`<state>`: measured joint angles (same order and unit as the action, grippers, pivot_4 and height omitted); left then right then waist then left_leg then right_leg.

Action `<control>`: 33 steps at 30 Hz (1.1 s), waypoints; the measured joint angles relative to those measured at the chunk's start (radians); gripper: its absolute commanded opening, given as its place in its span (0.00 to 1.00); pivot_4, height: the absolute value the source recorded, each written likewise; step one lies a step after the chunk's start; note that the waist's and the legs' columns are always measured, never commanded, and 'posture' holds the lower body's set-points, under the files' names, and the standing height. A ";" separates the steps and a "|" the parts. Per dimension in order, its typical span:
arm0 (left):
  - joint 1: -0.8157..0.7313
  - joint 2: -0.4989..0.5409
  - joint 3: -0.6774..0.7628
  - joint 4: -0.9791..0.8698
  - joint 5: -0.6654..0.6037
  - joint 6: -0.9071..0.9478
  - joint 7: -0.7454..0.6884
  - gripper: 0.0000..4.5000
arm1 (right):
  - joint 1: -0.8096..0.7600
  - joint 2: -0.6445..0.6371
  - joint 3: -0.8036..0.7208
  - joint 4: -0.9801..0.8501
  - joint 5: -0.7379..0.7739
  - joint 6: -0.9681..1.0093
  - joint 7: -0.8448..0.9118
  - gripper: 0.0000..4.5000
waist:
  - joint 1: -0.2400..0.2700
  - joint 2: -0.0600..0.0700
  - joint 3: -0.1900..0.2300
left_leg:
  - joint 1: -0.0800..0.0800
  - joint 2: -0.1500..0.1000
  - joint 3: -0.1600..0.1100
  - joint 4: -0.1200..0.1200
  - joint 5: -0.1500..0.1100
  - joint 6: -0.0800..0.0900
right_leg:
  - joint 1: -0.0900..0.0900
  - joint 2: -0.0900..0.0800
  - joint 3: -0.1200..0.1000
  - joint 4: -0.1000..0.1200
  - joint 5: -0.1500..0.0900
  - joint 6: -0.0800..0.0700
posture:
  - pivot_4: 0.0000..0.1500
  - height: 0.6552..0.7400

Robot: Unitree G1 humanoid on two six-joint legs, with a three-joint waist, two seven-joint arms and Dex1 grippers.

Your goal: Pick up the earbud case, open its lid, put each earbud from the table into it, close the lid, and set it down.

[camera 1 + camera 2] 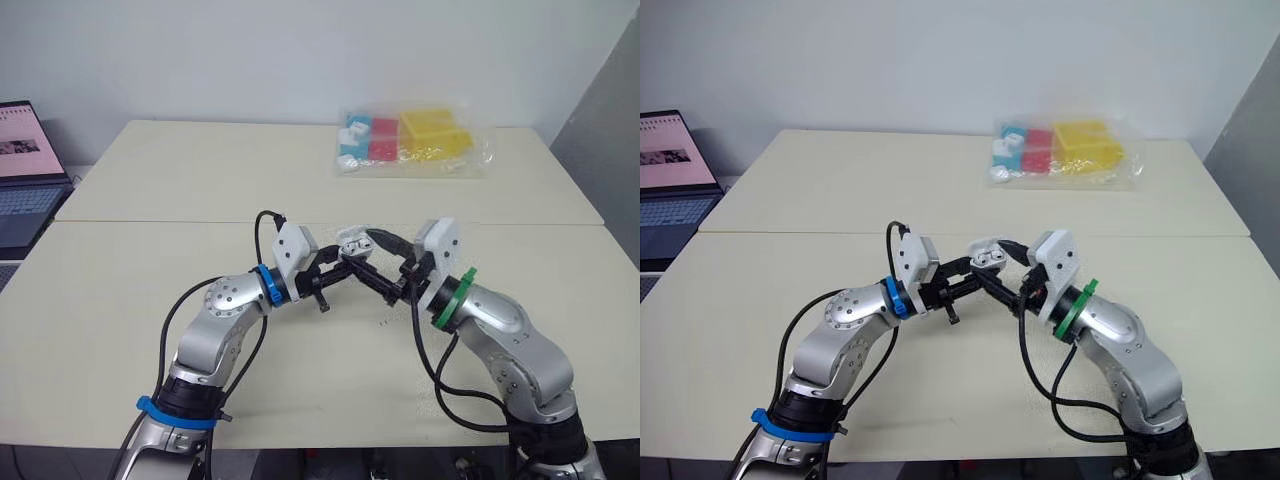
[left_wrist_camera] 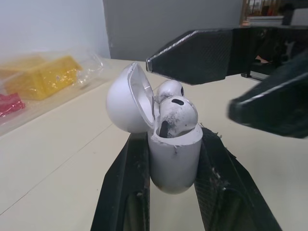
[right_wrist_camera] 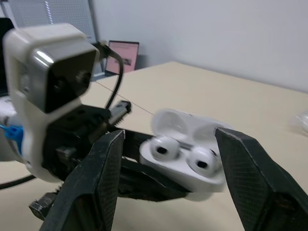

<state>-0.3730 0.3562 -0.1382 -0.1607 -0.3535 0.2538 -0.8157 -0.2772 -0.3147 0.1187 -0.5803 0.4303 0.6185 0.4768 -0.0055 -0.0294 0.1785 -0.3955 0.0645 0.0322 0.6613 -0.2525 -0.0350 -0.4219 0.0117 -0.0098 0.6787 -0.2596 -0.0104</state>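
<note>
**Case in hand, lid open, both buds seated – lid closure outstanding**

Location: the earbud case (image 2: 175,156) is held clear of the table (image 1: 150,260), mid-table and between the two arms. No loose earbud is visible on the table surface in the head views.

Left gripper (image 1: 340,262): clamped on the case body, one black finger on each flank. The case stands upright between those fingers with its mouth pointing up.

Contents: two earbuds (image 2: 177,115) sit in their wells. The lid (image 2: 127,98) is swung fully back on its hinge.

Right gripper (image 3: 171,139): released and holding nothing. Its fingers are spread wide and straddle the case without touching it. In the left wrist view one right finger (image 2: 202,55) lies just above the buds, with its tip close to the lid's upper rim.

Governing relation: the lid hangs on the far side of the case from the right wrist, behind the buds. The right arm is the free one and the nearer one – judged best placed to tip the lid forward over the mouth. The left should only hold steady.

Risk, as judged: a finger pressing the buds instead of the lid could unseat one.

Progress: late stage; closing and setting down remain.
</note>
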 measured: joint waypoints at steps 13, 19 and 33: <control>0.003 0.001 -0.003 0.000 0.002 -0.028 -0.029 0.18 | -0.207 -0.235 -0.197 -0.066 0.270 0.288 0.022 0.61 | 0.000 0.000 0.000 | -0.001 0.000 0.000 -0.001 0.000 0.000 | -0.001 0.000 0.000 0.000 0.000 0.000 | 1.00 0.95; 0.009 0.003 -0.031 -0.001 0.012 -0.068 -0.071 0.18 | -0.468 -0.356 -0.105 0.162 0.218 0.311 0.137 0.17 | -0.002 0.001 0.001 | -0.001 0.000 0.000 -0.001 0.000 0.000 | -0.002 0.000 0.000 -0.001 -0.001 -0.001 | 1.00 0.95; 0.047 0.024 -0.054 -0.024 0.058 -0.135 -0.103 0.18 | -0.601 -0.356 0.141 0.366 0.183 0.364 0.428 0.00 | 0.000 0.001 0.001 | -0.005 0.000 0.001 -0.001 0.000 0.001 | -0.004 0.000 0.000 -0.002 -0.001 -0.001 | 1.00 0.95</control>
<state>-0.3261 0.3797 -0.1923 -0.1849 -0.2958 0.1190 -0.9184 -0.8783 -0.6711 0.2597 -0.2145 0.6129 0.9823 0.9053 -0.0052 -0.0279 0.1798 -0.4001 0.0650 0.0328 0.6607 -0.2528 -0.0344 -0.4256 0.0115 -0.0103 0.6766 -0.2607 -0.0118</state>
